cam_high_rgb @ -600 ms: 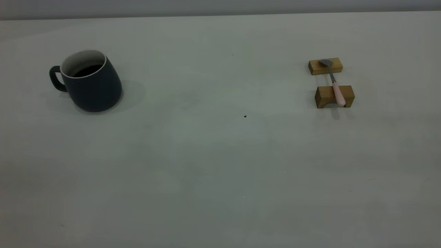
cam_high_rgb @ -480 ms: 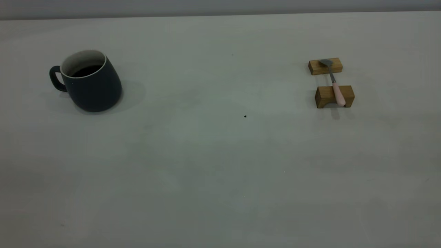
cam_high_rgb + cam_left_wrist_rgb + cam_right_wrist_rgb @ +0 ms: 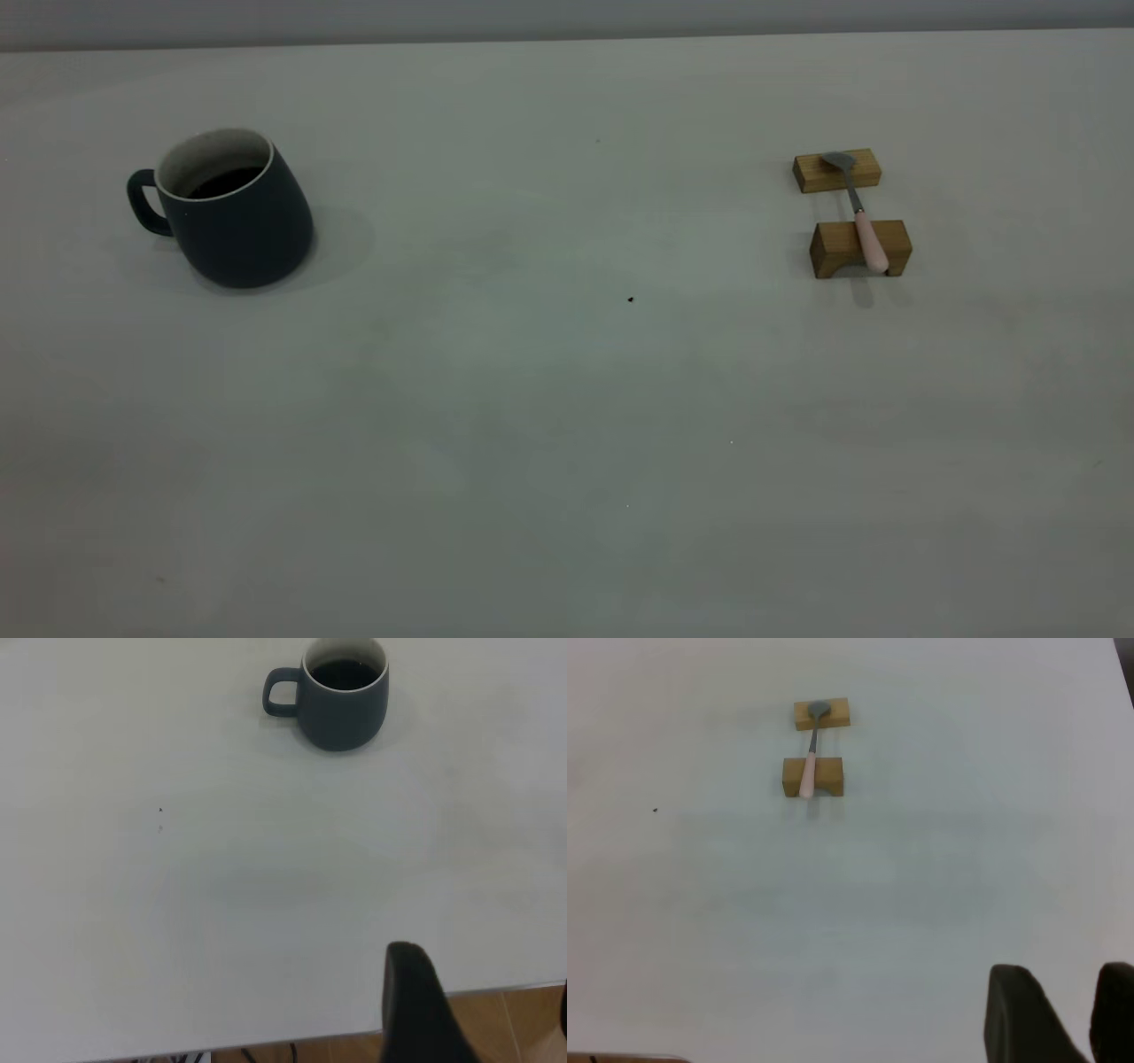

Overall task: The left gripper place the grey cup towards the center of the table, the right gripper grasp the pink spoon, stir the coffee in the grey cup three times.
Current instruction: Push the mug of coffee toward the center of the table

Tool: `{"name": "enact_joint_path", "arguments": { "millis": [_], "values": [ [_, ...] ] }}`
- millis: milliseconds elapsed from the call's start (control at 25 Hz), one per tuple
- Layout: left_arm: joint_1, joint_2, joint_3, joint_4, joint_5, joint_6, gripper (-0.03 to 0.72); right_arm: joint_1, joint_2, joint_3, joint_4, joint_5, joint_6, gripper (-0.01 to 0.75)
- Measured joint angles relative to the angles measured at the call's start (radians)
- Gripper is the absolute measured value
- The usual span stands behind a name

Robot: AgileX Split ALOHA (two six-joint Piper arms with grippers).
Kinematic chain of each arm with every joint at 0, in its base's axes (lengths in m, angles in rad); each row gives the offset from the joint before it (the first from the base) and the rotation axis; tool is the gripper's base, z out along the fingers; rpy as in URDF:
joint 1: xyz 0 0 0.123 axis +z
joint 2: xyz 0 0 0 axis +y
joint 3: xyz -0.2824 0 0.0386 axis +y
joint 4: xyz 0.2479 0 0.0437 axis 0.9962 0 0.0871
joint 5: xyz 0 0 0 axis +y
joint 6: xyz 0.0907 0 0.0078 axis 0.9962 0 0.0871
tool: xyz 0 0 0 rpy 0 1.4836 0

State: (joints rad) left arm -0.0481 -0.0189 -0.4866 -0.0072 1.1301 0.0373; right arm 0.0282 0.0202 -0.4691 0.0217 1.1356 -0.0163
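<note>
The grey cup stands upright at the table's far left with its handle pointing left and dark coffee inside. The pink spoon lies across two tan blocks at the far right. Neither arm shows in the exterior view. In the left wrist view the left gripper hangs open over the table's near edge, far from the cup. In the right wrist view the right gripper holds nothing, a narrow gap between its fingers, far from the spoon.
The spoon's bowl rests on the far wooden block and its handle on the near, notched block. A small dark speck marks the table's middle. The table edge runs close to the left gripper.
</note>
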Motion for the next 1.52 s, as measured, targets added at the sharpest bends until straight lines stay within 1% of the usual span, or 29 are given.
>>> {"name": "enact_joint_path", "arguments": {
  "millis": [800,960,1080,1200,1280,1400,1480,1520],
  "values": [
    [0.000,0.023,0.000,0.001,0.000,-0.014,0.461,0.000,0.000,0.000,0.000,0.000,0.000,0.238],
    [0.000,0.207,-0.050,0.054,-0.061,-0.015,0.461,0.000,0.000,0.000,0.000,0.000,0.000,0.238],
    [0.000,0.422,-0.136,0.118,-0.112,-0.015,0.461,0.000,0.000,0.000,0.000,0.000,0.000,0.238],
    [0.000,0.658,-0.234,0.159,-0.151,0.029,0.465,0.000,0.000,0.000,0.000,0.000,0.000,0.238],
    [0.000,0.817,-0.300,0.166,-0.199,0.111,0.504,0.000,0.000,0.000,0.000,0.000,0.000,0.238],
    [0.000,1.032,-0.382,0.163,-0.275,0.244,0.610,0.000,0.000,0.000,0.000,0.000,0.000,0.238],
    [0.000,1.170,-0.441,0.158,-0.308,0.325,0.667,0.000,0.000,0.000,0.000,0.000,0.000,0.238],
    [0.000,1.244,-0.468,0.154,-0.315,0.363,0.677,0.000,0.000,0.000,0.000,0.000,0.000,0.238]
  ]
}}
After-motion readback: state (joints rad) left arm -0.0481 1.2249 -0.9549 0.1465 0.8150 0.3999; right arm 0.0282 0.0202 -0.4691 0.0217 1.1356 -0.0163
